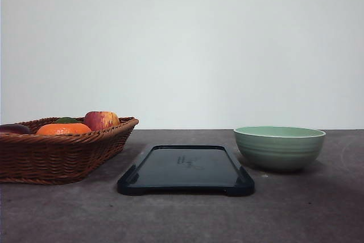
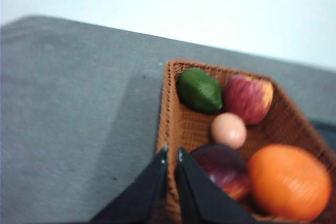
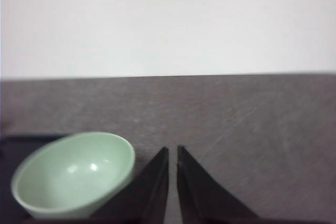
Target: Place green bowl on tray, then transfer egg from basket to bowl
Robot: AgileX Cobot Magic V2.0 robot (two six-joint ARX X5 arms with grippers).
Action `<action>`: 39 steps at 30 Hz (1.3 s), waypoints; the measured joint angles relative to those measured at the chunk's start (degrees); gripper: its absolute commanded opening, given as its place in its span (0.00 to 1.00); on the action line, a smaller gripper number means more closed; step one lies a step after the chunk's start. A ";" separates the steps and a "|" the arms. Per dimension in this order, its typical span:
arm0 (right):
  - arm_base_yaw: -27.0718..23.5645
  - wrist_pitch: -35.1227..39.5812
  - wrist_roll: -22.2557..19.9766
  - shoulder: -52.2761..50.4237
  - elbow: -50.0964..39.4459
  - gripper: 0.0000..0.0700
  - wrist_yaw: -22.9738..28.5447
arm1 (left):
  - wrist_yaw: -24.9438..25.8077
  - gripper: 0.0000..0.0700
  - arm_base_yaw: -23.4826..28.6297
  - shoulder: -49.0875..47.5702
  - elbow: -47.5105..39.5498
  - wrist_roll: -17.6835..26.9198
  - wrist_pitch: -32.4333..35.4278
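The pale green bowl [image 1: 278, 149] stands on the grey table to the right of the dark tray [image 1: 187, 166], a small gap between them. The brown wicker basket [image 1: 57, 155] sits to the left of the tray. In the left wrist view the small pinkish-brown egg [image 2: 229, 130] lies in the middle of the basket [image 2: 167, 98], among fruit. My left gripper [image 2: 172, 154] is shut and empty, above the basket's rim and short of the egg. My right gripper [image 3: 172, 150] is shut and empty, just beside the bowl [image 3: 73, 174], with the tray's [image 3: 10, 145] dark edge behind the bowl.
The basket also holds a red-yellow apple [image 2: 248, 98], an orange [image 2: 290, 182], a green fruit [image 2: 199, 90] and a dark purple fruit [image 2: 223, 169], all crowding the egg. A white wall rises behind the table's far edge. Bare table lies in front of the tray.
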 measured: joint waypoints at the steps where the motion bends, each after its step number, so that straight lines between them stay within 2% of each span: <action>1: 0.02 0.00 2.76 0.00 0.00 0.01 0.00 | 0.00 0.01 0.00 0.00 0.00 -3.06 0.18; 5: 0.00 0.00 14.68 0.00 0.00 0.01 0.00 | 0.00 0.01 0.00 0.00 0.00 -17.38 1.68; 6: 0.00 0.00 16.88 0.00 0.00 0.01 0.02 | 0.00 0.01 0.00 0.00 0.00 -21.92 2.58; 8: 0.00 0.00 20.11 0.00 0.02 0.01 -0.03 | 0.00 0.01 0.00 0.00 0.00 -28.02 4.47; 10: 0.00 -0.09 21.94 0.00 0.23 0.01 -0.45 | 0.00 0.01 0.00 0.00 0.00 -31.67 7.13; 12: 0.00 -0.37 22.45 0.03 1.27 0.01 -1.45 | 0.00 0.01 0.00 0.00 0.02 -32.45 10.65; 14: 0.00 -0.32 22.38 0.12 2.89 0.01 -2.33 | 0.00 0.01 0.00 0.00 0.13 -32.13 13.14; 16: 0.00 -0.07 22.23 0.60 5.03 0.01 -3.13 | 0.05 0.01 0.00 0.04 0.98 -31.02 12.74; 22: 0.02 -1.78 20.17 6.47 12.04 0.01 -6.78 | 0.37 0.01 0.00 1.81 8.44 -23.94 9.05; 26: 0.00 -4.23 17.45 13.35 19.49 0.01 -9.56 | 0.73 0.01 0.00 5.49 16.32 -18.16 3.53; 31: 0.02 -8.64 13.12 22.91 28.65 0.01 -12.72 | 4.66 0.01 0.00 13.33 27.26 -12.11 -5.45; 39: 0.23 -14.58 5.14 36.00 38.58 0.01 -18.13 | 14.06 0.01 0.00 29.45 41.47 -5.85 -15.05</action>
